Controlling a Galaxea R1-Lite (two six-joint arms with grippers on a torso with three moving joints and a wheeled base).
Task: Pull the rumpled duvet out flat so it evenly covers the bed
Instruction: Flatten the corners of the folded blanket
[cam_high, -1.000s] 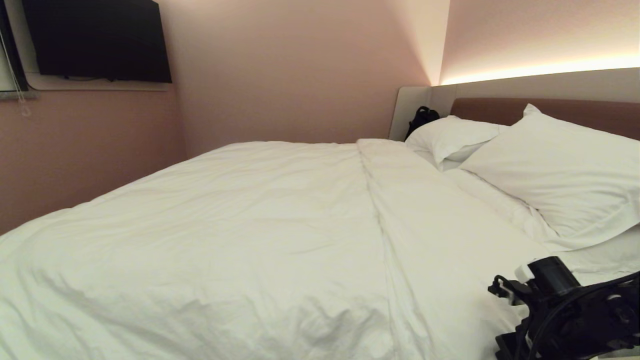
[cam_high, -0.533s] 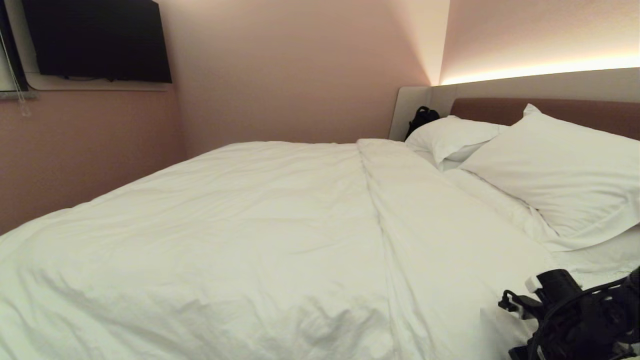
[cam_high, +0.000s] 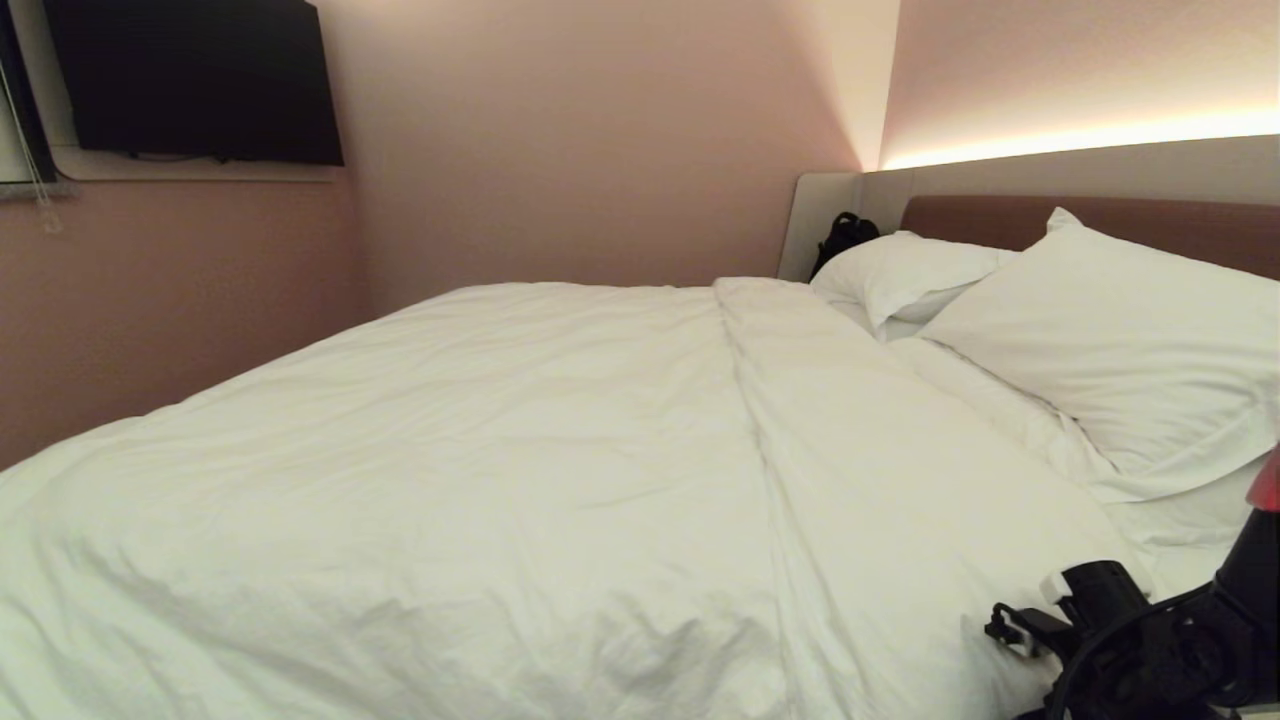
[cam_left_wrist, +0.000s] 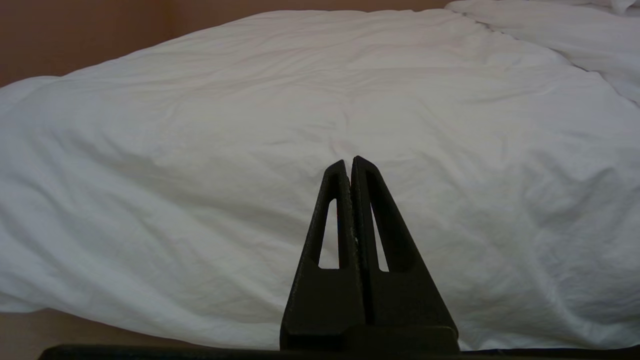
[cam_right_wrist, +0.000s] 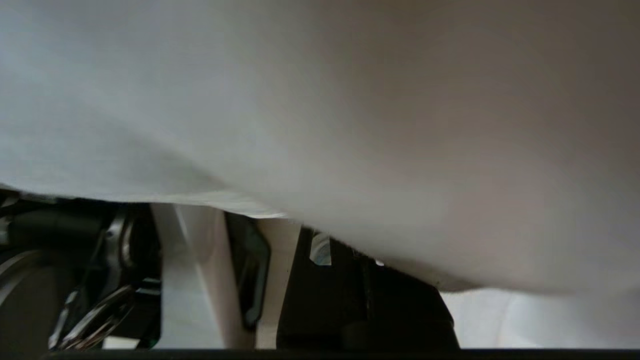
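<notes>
The bed (cam_high: 1100, 215), a large low unit with a mauve-brown padded headboard set in a pale grey surround, fills most of the head view. The duvet (cam_high: 480, 470), a thick puffy white quilt with a wrinkled cotton cover, lies spread over the mattress from the near edge to the far side beside the pink wall. One long lengthwise fold runs down it right of centre. Its head-end edge stops just short of the pillows.

Two rectangular white pillows (cam_high: 1110, 360) lean against the headboard, the nearer one overlapping the farther. A black flat-screen television (cam_high: 195, 80) hangs on the wall at upper left. A small black bag (cam_high: 842, 238) sits in the far corner beside the headboard surround.

The right arm shows at the lower right of the head view, above the duvet's near edge. The right gripper (cam_right_wrist: 370, 300) is largely covered by white fabric in its wrist view; its fingers are together.

The left gripper (cam_left_wrist: 350, 167) points level at the duvet's side, clear of the fabric. Its black fingers (cam_left_wrist: 332, 220) are pressed together, holding nothing.
</notes>
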